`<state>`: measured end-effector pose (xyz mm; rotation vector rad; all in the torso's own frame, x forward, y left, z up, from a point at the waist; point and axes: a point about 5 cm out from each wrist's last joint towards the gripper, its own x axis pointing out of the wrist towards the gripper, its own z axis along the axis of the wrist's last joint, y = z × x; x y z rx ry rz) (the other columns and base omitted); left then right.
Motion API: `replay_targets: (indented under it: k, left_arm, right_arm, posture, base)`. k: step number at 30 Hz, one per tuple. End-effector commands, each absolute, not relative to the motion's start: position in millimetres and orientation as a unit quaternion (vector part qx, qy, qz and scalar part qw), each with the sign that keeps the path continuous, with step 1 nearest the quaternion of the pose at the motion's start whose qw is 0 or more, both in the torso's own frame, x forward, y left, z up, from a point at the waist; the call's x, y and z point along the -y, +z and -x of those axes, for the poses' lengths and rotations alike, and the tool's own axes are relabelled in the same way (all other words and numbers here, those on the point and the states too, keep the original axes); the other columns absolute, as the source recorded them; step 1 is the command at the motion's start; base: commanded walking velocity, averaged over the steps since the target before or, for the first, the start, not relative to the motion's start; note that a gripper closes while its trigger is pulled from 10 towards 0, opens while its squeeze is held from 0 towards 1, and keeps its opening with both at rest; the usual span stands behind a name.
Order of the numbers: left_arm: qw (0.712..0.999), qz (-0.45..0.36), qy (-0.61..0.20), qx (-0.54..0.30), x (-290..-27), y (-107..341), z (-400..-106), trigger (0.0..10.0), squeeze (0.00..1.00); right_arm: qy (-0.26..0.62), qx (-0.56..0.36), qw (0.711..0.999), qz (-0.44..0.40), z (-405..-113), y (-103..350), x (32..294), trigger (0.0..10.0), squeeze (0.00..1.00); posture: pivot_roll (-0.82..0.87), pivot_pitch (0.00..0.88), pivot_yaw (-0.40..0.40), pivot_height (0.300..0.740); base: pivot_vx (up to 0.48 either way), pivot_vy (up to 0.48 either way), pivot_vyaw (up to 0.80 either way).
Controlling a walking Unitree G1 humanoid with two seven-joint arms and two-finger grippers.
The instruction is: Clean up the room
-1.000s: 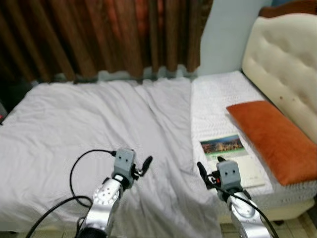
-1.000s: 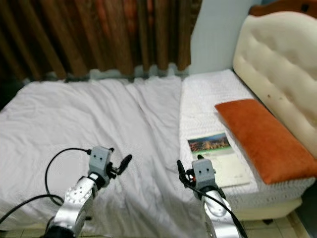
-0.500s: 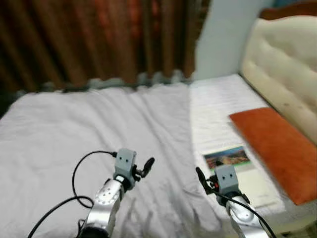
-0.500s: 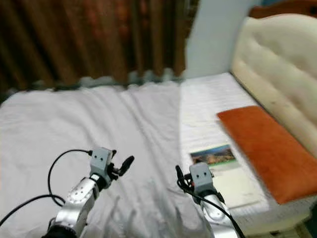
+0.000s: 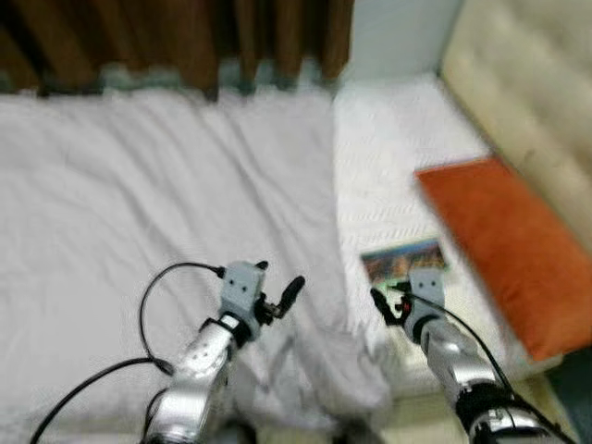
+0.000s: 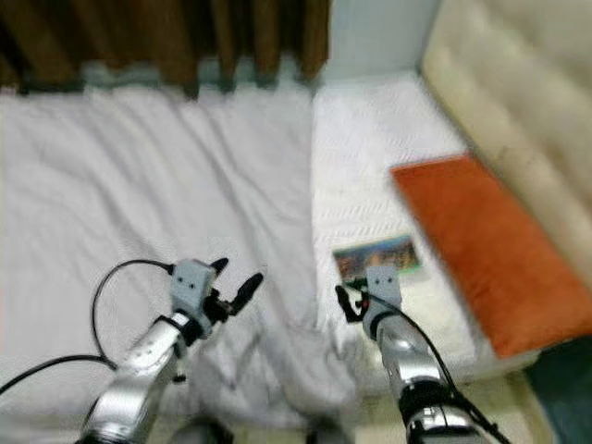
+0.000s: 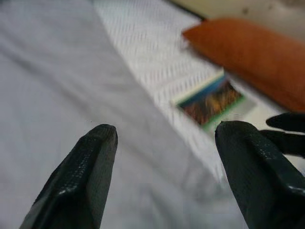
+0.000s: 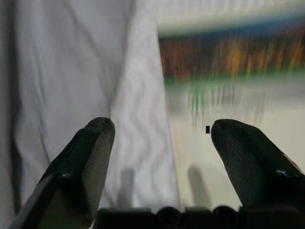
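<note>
A magazine (image 5: pixel 404 262) with a colourful cover photo lies flat on the white mattress (image 5: pixel 388 157), beside an orange pillow (image 5: pixel 504 250). My right gripper (image 5: pixel 381 303) hovers open over the magazine's left edge, and the blurred cover (image 8: pixel 228 62) lies close ahead of its fingers (image 8: pixel 90 157). A grey sheet (image 5: pixel 139 203) covers the left part of the bed. Over its rumpled near edge my left gripper (image 5: pixel 289 294) stands open with nothing in it. The left wrist view looks across the sheet to the magazine (image 7: pixel 212 102) and pillow (image 7: pixel 248 52).
A cream tufted headboard (image 5: pixel 527 92) rises at the right behind the pillow. Brown curtains (image 5: pixel 185 37) hang along the far side of the bed. The sheet bunches into folds (image 5: pixel 351 370) near the bed's front edge between my arms.
The camera has tipped down and come closer, so the bed sits higher in view. My right gripper has moved down towards the magazine's left edge. The left gripper has moved and come down a little.
</note>
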<state>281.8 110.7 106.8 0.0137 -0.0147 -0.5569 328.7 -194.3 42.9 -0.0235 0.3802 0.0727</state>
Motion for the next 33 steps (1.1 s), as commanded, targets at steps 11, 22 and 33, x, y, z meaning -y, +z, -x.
replay_targets:
  k: [11,22,33]
  left_arm:
    - [0.968,-0.014,-0.251,0.013,-140.0,145.8,-245.6,10.0,0.00]
    - [0.970,0.008,-0.244,-0.012,-134.3,151.4,-219.6,10.0,0.00]
    - [0.973,0.004,-0.227,-0.047,-141.7,150.0,-199.8,10.0,0.00]
  right_arm:
    - [-0.002,-0.161,0.985,-0.054,-342.3,54.3,189.0,10.0,1.00]
    - [0.071,-0.084,0.987,-0.116,-361.8,84.5,149.5,10.0,0.00]
    - [0.112,-0.170,0.962,-0.185,-347.9,57.3,108.2,10.0,0.00]
  posture:
    - [0.12,0.690,0.025,0.740]
    - [0.14,0.686,0.005,0.740]
    - [0.20,0.711,0.015,0.740]
  base:
    - [0.000,0.000,0.00]
    - [0.000,0.000,0.00]
    - [0.000,0.000,0.00]
